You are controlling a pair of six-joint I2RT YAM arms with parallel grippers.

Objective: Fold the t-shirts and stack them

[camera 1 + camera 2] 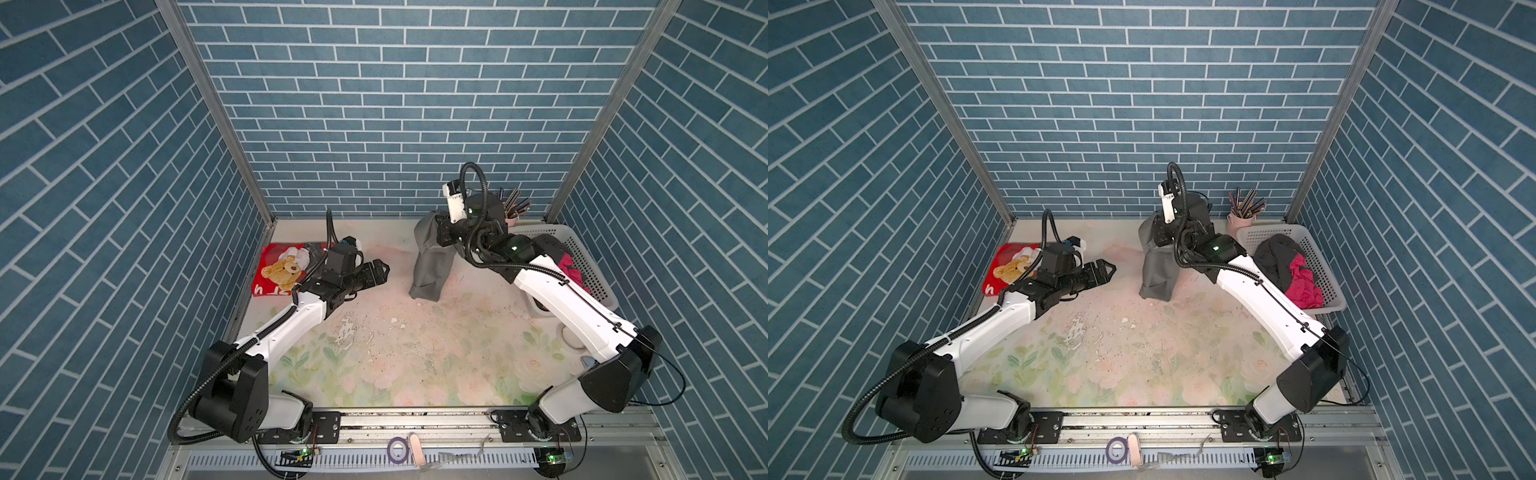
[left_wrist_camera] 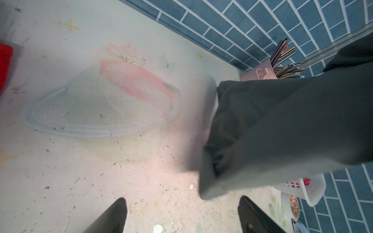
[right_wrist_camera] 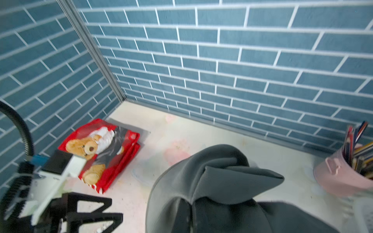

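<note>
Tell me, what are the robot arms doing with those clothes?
The right gripper is shut on a grey t-shirt and holds it up so it hangs down over the table. The left gripper is open and empty, pointing toward it. A red teddy-bear t-shirt lies folded in the far left corner. A dark shirt and a pink shirt sit in the white basket on the right.

Teddy-bear shirt [image 1: 277, 272] lies far left, plain shirt [image 1: 428, 266] hangs centre, basket [image 1: 582, 255] stands right.
</note>
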